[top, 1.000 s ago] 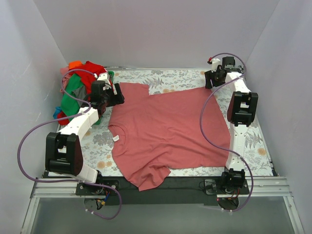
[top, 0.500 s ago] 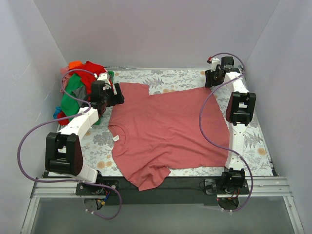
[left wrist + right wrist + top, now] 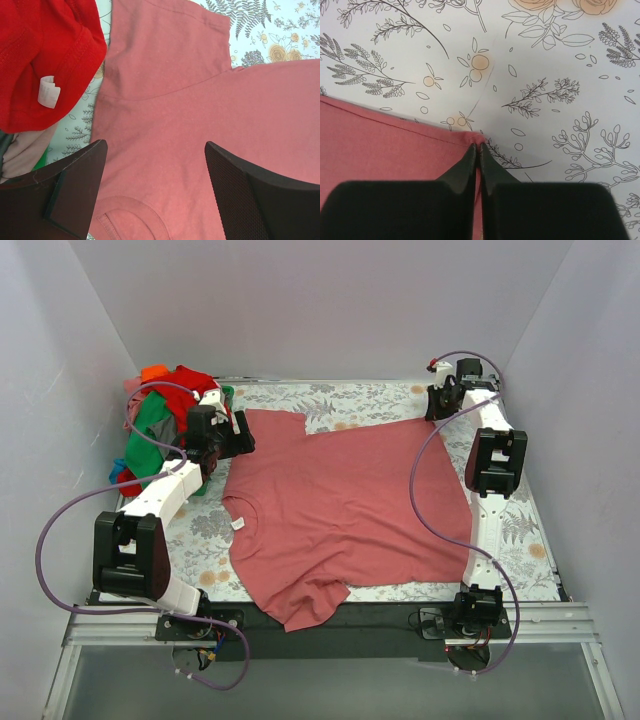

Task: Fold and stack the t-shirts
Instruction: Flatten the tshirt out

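Well, salmon-pink t-shirt (image 3: pixel 345 505): spread flat across the middle of the table (image 3: pixel 390 612), collar toward the left edge, hem toward the right edge, one sleeve pointing to the far edge and the other drooping over the near edge.
Neck tag (image 3: pixel 238 524): small and white, inside the collar.
Pile of t-shirts (image 3: pixel 160 415): heaped at the far left corner, with red, green and orange showing, and just beside the flat shirt's far sleeve.
Red t-shirt (image 3: pixel 45 55): at the pile's edge in the left wrist view, with a white tag (image 3: pixel 48 92) showing on it.
Left gripper (image 3: pixel 238 436): poised over the far sleeve and shoulder of the flat shirt, jaws spread wide and nothing between them; pink cloth fills the gap below.
Right gripper (image 3: pixel 477 146): near the far right corner, jaws pressed together on the hem corner of the salmon-pink t-shirt, where the cloth puckers at the tips.
Floral table cover (image 3: pixel 545 75): bare beyond that corner.
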Controlling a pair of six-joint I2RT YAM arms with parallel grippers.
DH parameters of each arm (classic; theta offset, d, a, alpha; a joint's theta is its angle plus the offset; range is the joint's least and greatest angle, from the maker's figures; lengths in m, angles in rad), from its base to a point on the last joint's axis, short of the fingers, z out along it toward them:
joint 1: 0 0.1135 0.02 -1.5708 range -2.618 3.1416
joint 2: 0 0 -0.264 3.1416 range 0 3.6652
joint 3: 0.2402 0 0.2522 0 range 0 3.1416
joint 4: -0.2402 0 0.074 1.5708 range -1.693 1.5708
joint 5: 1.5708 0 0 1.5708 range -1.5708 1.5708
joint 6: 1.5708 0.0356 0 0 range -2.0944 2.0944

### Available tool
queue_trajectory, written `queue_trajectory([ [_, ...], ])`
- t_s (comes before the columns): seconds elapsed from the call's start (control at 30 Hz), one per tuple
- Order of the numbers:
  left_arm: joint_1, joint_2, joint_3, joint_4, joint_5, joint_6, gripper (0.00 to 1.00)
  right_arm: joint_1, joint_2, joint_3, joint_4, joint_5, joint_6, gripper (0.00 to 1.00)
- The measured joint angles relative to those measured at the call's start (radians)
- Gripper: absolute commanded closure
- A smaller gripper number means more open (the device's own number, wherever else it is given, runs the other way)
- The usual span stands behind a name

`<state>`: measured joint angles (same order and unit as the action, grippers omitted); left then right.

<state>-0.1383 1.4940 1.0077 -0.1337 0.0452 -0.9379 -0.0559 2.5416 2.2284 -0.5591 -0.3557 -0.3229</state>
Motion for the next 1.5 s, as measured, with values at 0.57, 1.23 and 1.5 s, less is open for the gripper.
queue_trajectory([
  [0.57,0.0,0.293,0.281,-0.05,0.129,-0.022,0.37,-0.148,-0.04,-0.084,0.01,-0.075,0.043,0.99],
  [1.23,-0.049,1.075,1.203,-0.291,0.108,-0.029,0.46,-0.19,-0.197,-0.343,0.035,-0.085,-0.048,0.99],
  [1.5,-0.105,1.001,1.087,-0.311,-0.011,-0.005,0.92,-0.19,-0.254,-0.438,0.036,-0.111,-0.06,0.99],
])
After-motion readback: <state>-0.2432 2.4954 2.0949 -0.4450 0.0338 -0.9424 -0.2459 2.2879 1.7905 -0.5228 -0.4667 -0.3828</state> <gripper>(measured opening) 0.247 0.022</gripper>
